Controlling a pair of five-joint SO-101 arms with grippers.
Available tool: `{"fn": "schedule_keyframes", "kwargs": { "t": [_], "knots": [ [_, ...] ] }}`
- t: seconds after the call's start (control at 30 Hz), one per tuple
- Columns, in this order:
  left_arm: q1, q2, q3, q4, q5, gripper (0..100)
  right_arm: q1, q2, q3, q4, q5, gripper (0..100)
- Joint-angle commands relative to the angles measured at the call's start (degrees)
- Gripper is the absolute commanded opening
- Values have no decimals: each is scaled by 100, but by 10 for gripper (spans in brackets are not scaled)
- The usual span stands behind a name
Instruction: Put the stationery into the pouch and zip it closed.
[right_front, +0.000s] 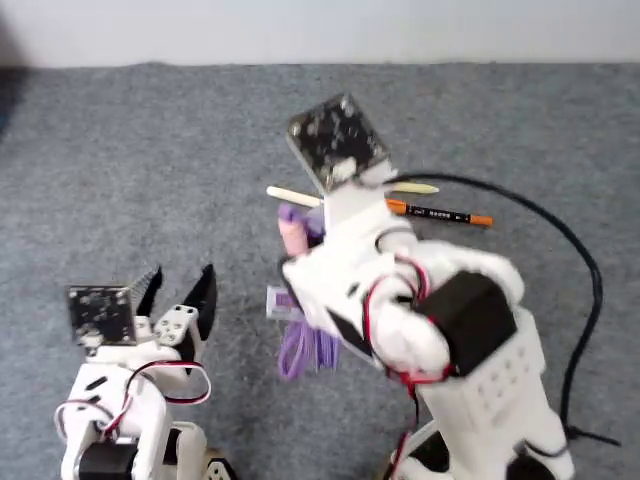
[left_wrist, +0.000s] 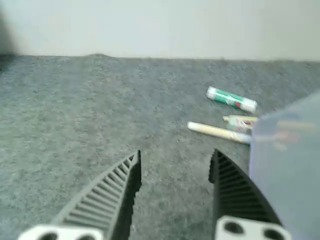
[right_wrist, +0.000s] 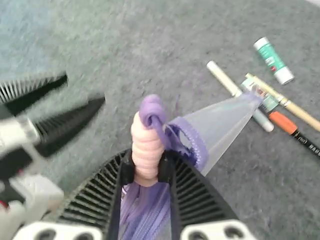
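Observation:
My right gripper (right_wrist: 146, 161) is shut on the pink ribbed zipper pull (right_wrist: 146, 145) of the translucent purple pouch (right_wrist: 225, 120), holding it off the grey carpet. In the high view the pull (right_front: 293, 236) sits at mid-table, with the pouch's purple zipper band (right_front: 300, 340) hanging below. Just past the pouch lie the stationery: a green glue stick (right_wrist: 272, 60), a white pen (right_wrist: 235, 90), a wooden pencil (right_wrist: 285, 102) and an orange-and-black marker (right_front: 440, 213). My left gripper (left_wrist: 175, 170) stands open over bare carpet to the left of the pouch (left_wrist: 287, 165), holding nothing.
Grey carpet (right_front: 150, 150) covers the table up to a pale wall at the back. The right arm's black cable (right_front: 575, 260) loops along the right side. The left gripper (right_wrist: 55, 105) hangs close beside the right one.

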Motion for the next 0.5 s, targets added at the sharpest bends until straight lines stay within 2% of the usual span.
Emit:
{"fn": "schedule_keyframes", "kwargs": {
  "t": [0.0,0.13,0.23,0.37,0.47],
  "knots": [
    [-510,-35,-409,-79,105,222,-48,-207,1125,233,88,8],
    [-642,-26,-593,26,97,225,-75,-681,1881,224,870,8],
    [-387,-26,-725,114,70,226,-22,-989,2189,163,1609,8],
    [26,-18,-813,457,-35,250,444,-1174,2242,-215,2145,8],
    [53,-18,-822,589,-53,257,840,-1226,2224,-444,2875,8]
  ]
}}
